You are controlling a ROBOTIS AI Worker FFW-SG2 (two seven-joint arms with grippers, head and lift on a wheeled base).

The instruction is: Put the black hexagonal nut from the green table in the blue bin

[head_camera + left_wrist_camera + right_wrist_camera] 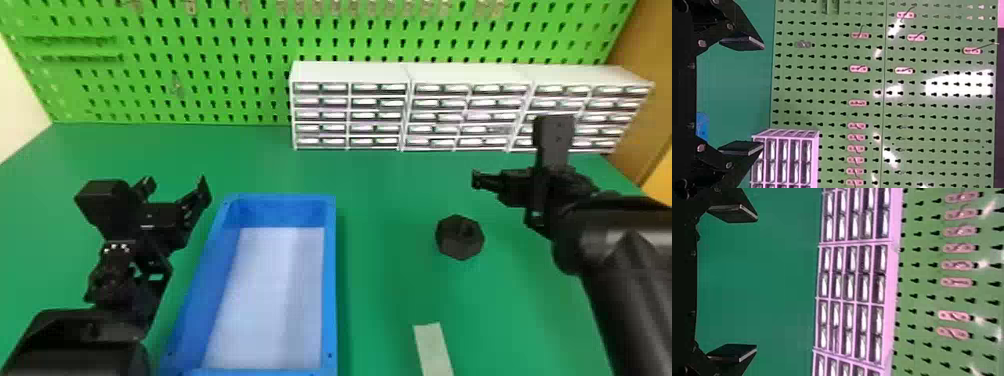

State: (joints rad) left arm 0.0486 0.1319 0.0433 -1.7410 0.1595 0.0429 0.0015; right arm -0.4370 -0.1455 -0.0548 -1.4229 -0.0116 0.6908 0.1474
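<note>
find the black hexagonal nut (460, 238) on the green table (382, 200), right of the blue bin (330, 280). likely stiff and light; pinch opposite flats with the right gripper (755, 282), spread and empty like the left gripper (763, 95).

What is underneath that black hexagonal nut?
The black hexagonal nut rests on the green table, which shows all around it. The patch directly beneath is covered, so whether anything lies there cannot be seen.
</note>
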